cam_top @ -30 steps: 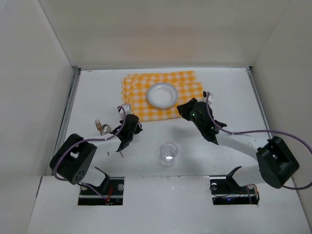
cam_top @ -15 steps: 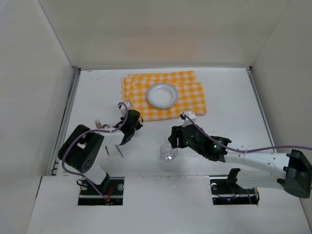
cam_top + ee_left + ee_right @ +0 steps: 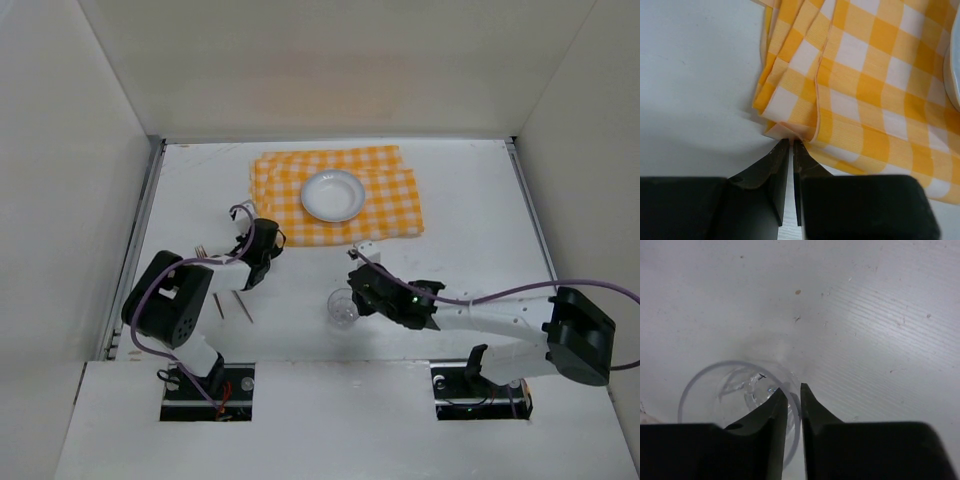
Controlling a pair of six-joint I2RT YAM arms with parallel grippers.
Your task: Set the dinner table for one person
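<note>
Right gripper (image 3: 792,389) is pinching the wall of the glass (image 3: 730,390), one finger reaching inside the rim and the other pressing outside, only a thin slit showing between them; the left gripper (image 3: 790,142) is hovering with its jaws drawn almost together at the near-left corner of the checked cloth (image 3: 865,90), tips touching it, though whether a fold is being held I cannot tell. The dinner table (image 3: 470,200) is lying flat beneath everything, spreading between white wall panels (image 3: 60,220); being rigid, fixed and matte, it is nothing to take hold of, only a surface for setting things on, and pieces are probably sliding on it easily. The glass is looking light, thin, slick and breakable, so this rim pinch is calling for a gentle squeeze and an upright carry. It is standing on bare tabletop near the front, apart from the cloth, which is lying toward the far middle and bearing the plate (image 3: 333,194). Soft and layered, the cloth is likely bunching if dragged by one corner. The widest bare stretch is running right of the cloth, while the left arm, slim cutlery (image 3: 243,308) and the side panel are crowding the left.
</note>
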